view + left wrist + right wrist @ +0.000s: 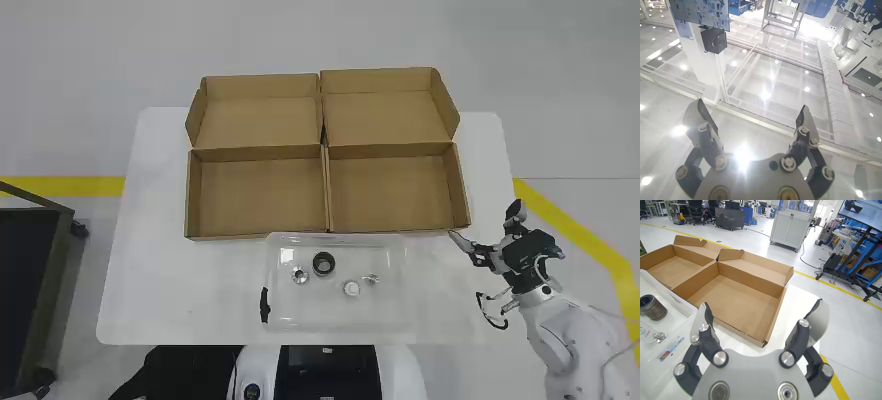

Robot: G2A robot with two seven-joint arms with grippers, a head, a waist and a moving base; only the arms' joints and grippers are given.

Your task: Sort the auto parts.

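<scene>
We see a clear plastic tray (395, 305) at the near edge of the white surface (150, 250). It holds the auto parts: a dark, hollow metal cylinder (324, 264) and three small silvery round pieces (351, 289) beside it. Behind the tray stand two shallow brown cardboard boxes (256, 195), side by side and touching, lids folded back. The right gripper (478, 272) hangs over the surface's right edge, near the right box's corner, jaws apart. The left gripper (752, 105) faces a lit ceiling (772, 75), jaws apart.
</scene>
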